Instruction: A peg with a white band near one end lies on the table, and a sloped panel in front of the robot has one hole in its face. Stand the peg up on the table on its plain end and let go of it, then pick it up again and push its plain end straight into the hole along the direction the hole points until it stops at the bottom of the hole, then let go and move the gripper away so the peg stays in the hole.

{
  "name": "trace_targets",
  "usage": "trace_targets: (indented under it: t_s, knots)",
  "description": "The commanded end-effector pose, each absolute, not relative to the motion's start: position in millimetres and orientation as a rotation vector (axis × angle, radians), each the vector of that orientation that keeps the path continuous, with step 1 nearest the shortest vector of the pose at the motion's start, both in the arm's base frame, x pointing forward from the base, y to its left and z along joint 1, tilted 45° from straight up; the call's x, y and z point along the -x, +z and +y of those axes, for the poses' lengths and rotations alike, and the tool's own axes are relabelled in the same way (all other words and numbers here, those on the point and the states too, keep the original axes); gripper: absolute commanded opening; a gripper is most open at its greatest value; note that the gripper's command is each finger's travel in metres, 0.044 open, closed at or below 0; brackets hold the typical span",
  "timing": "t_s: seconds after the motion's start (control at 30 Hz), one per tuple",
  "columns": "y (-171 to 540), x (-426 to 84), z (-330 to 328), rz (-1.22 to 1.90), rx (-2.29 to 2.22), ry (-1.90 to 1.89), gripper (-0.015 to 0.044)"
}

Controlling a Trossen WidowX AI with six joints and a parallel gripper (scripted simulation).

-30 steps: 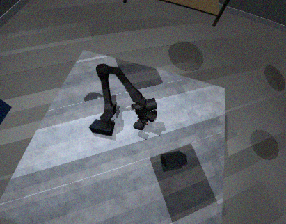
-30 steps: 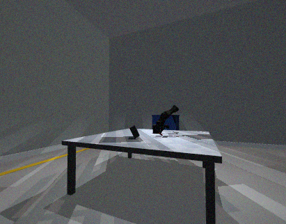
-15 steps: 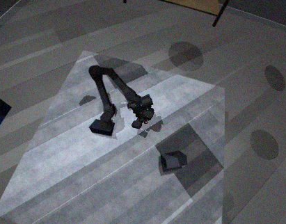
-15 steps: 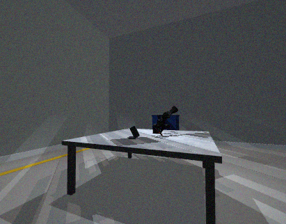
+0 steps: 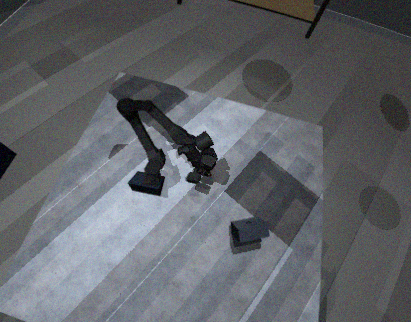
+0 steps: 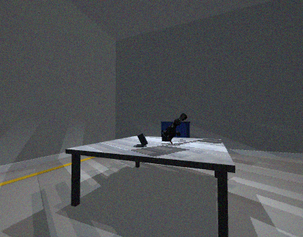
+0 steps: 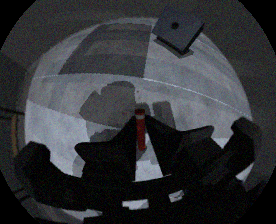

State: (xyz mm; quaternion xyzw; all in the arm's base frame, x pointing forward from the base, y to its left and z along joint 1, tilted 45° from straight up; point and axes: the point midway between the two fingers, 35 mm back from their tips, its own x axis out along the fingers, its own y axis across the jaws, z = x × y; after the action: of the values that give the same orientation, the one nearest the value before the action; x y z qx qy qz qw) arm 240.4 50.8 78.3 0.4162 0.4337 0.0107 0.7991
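The claw (image 5: 203,172) (image 7: 139,117) is standing nearly closed, its fingers clamping the red peg (image 7: 141,131) between them. In the wrist view, the peg's pale band is showing near the end at the fingertips, and its red length is extending back between the fingers. Whether the peg is touching the table (image 5: 91,235) (image 6: 148,157) (image 7: 199,100) cannot be told.

The arm (image 5: 141,132) (image 6: 172,129) is rising from its dark base (image 5: 146,184), bending at a high elbow and reaching down toward the table. The sloped panel (image 5: 250,230) (image 6: 142,139) (image 7: 178,29) is standing well apart from the claw, and its face is presenting one dark hole (image 7: 175,25) in the wrist view. A stretch of tabletop is separating claw and panel, crossed by shadows.

The table's edges are lying well outside the arm's base and the panel. Behind the table, in the exterior view, a blue box-like object (image 6: 185,129) is standing beyond the arm.
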Motion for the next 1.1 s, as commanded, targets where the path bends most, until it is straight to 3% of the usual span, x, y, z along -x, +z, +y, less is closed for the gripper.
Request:
trace_targets:
  t_s: [0.0, 1.07]
  knots:
    - [80, -238, 50, 0.893, -0.895, 0.001, 0.0049]
    - [88, -218, 52, 0.634, -0.875, -0.122, 0.0049]
